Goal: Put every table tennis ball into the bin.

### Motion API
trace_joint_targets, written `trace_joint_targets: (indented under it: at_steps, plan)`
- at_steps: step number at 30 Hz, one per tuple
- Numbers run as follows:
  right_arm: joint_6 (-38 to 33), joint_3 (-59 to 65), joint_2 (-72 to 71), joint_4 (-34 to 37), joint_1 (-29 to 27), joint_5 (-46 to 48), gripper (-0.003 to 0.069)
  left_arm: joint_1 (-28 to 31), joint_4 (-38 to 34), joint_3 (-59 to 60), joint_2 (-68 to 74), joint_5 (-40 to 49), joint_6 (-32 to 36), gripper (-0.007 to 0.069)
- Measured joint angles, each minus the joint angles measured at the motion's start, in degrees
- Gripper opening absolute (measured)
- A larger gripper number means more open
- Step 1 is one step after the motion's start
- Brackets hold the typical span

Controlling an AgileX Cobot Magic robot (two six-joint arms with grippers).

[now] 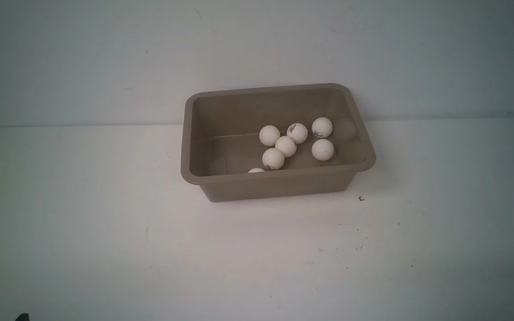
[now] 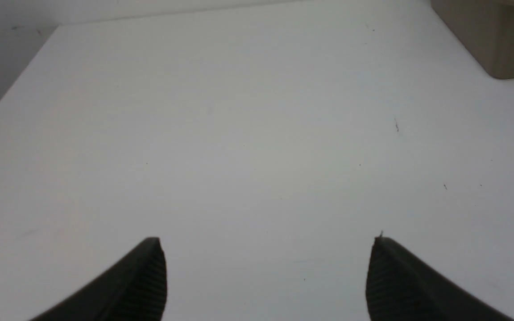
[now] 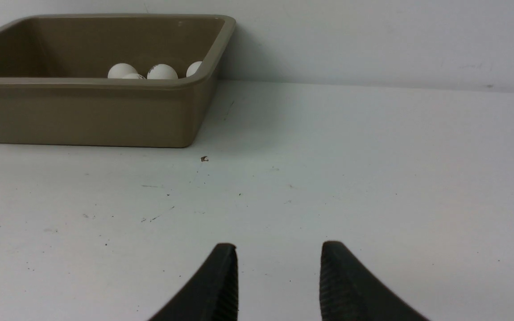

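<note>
The taupe-brown bin (image 1: pixel 279 178) stands at the back middle of the white table. Several white table tennis balls (image 1: pixel 286 146) lie inside it, most toward its right half, one (image 1: pixel 255 170) half hidden behind the near wall. In the right wrist view the bin (image 3: pixel 83 111) shows ahead with ball tops (image 3: pixel 162 72) above its rim. In the left wrist view only a corner of the bin (image 2: pixel 502 40) shows. My left gripper (image 2: pixel 266 243) is open wide and empty above bare table. My right gripper (image 3: pixel 278 247) is open and empty above the table. No ball shows outside the bin.
The white table (image 1: pixel 105 223) ends at a pale wall just behind the bin. A small dark speck (image 1: pixel 361 199) lies near the bin's front right corner. Only slivers of the arms show at the bottom corners of the front view.
</note>
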Motion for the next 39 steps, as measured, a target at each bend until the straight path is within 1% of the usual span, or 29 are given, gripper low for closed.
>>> trace_joint_targets:
  at_steps: [12,39]
  plan:
    - [0.0,0.0,0.0,0.0,0.0,0.0,0.0243,0.0,0.4,0.0,-10.5,6.2,-0.2,0.0542]
    - [0.0,0.0,0.0,0.0,0.0,0.0,0.0243,0.1,0.4,-0.1,-11.0,6.7,-1.1,0.0542]
